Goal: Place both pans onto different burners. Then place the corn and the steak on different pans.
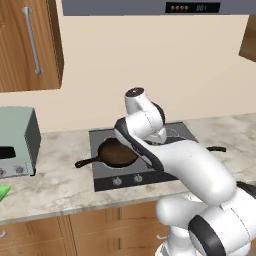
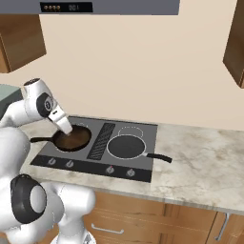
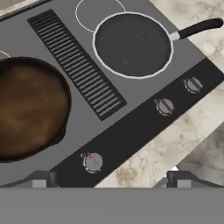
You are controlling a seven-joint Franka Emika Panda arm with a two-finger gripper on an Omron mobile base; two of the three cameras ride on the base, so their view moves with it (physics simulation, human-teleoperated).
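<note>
The rusty brown skillet (image 1: pixel 117 152) (image 2: pixel 71 138) (image 3: pixel 28 109) sits on the cooktop's left front burner, its handle (image 1: pixel 85 161) pointing left. The flat dark grey pan (image 2: pixel 127 146) (image 3: pixel 132 43) fills the large right front burner, its long handle (image 3: pixel 197 28) (image 1: pixel 216 148) reaching over the counter. A small rear burner (image 3: pixel 77 15) is bare. My gripper (image 3: pixel 110 180) (image 2: pixel 66 128) hovers open above the cooktop's front edge by the skillet, with nothing between its fingertips (image 3: pixel 41 179). A green tip of the corn (image 1: pixel 3 192) shows on the counter at the far left. The steak is out of view.
A ribbed grille (image 3: pixel 76 63) runs between the pans, and several knobs (image 3: pixel 92 162) line the cooktop's front strip. A grey toaster oven (image 1: pixel 17 142) stands on the marble counter (image 2: pixel 200 157) to the left. Wooden cabinets and a range hood (image 2: pixel 109 5) hang above.
</note>
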